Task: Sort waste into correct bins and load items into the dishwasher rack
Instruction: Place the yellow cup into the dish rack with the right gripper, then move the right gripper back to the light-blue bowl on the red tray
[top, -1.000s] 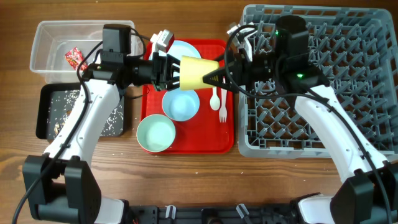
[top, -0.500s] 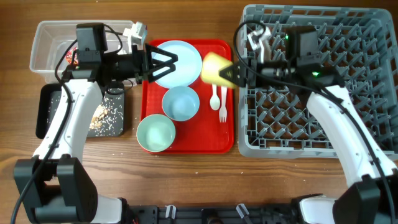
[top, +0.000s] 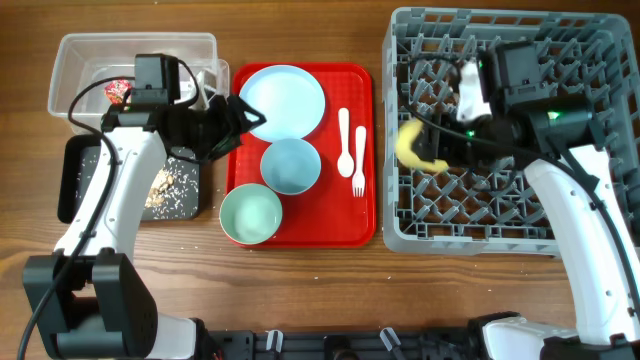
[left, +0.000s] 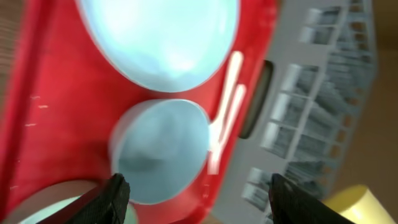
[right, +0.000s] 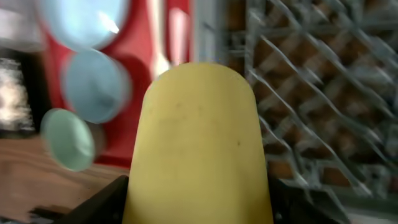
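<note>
Your biggest piece is the grey dishwasher rack (top: 600, 60), filling the right side of the table. Left of it lies the flat red tray (top: 335, 215), and at the far left the clear tub (top: 75, 60) sits behind the shallow black tray (top: 70, 180).

On the red tray, the pale blue plate (top: 282, 102) is at the back. The pale blue bowl (top: 291, 166) sits just in front of it, and the mint-green bowl (top: 251, 215) is at the front left corner.

Your right gripper (top: 428, 158) is clamped on the yellow cup (top: 410, 143), which is tipped on its side over the left part of the rack. You cannot tell whether it touches the pegs. In the right wrist view the cup (right: 199, 124) fills the space between the fingers.

Your left gripper (top: 245, 118) hangs over the left edge of the red tray beside the plate. Its fingers (left: 115, 193) are spread wide with nothing between them.

The white spoon (top: 344, 140) and fork (top: 358, 160) lie side by side on the tray's right strip. A red-and-white wrapper (top: 118, 92) is in the clear tub, and rice-like scraps (top: 172, 192) are scattered in the black tray.
</note>
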